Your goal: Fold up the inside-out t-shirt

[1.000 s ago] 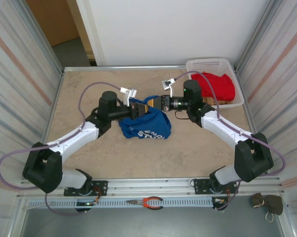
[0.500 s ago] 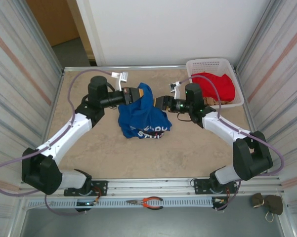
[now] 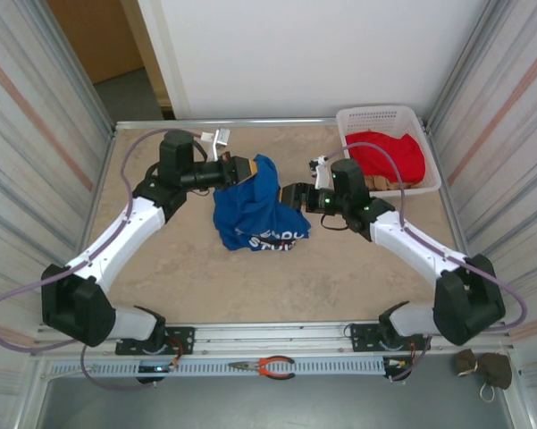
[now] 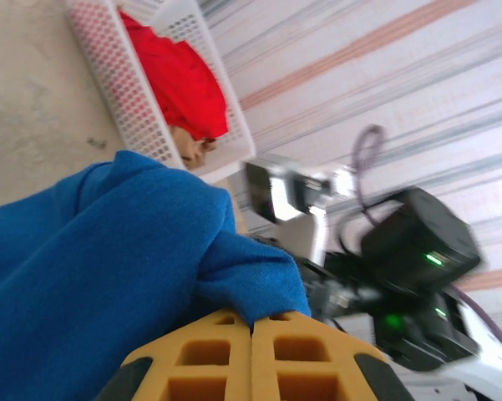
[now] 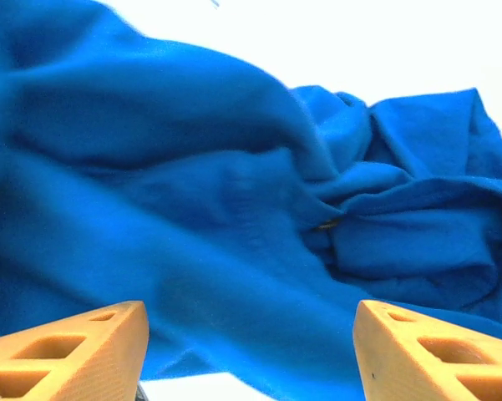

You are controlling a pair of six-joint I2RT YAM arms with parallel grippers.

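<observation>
The royal-blue t-shirt (image 3: 259,210) hangs bunched at the table's middle, white lettering (image 3: 279,239) low on it. My left gripper (image 3: 247,170) is shut on its upper edge and holds it lifted; in the left wrist view the yellow fingers (image 4: 209,355) pinch a fold of the blue cloth (image 4: 251,280). My right gripper (image 3: 290,197) is open just right of the shirt, holding nothing. In the right wrist view its yellow fingertips (image 5: 75,342) stand wide apart with the blue shirt (image 5: 234,225) hanging in front of them.
A white basket (image 3: 389,121) with a red garment (image 3: 389,154) sits at the back right, close behind the right arm. Striped curtains close in both sides. Pliers (image 3: 268,365) lie on the front rail.
The right gripper let go of the shirt and opened. The left gripper lifted its held edge back and to the left; the shirt now hangs from it alone.
</observation>
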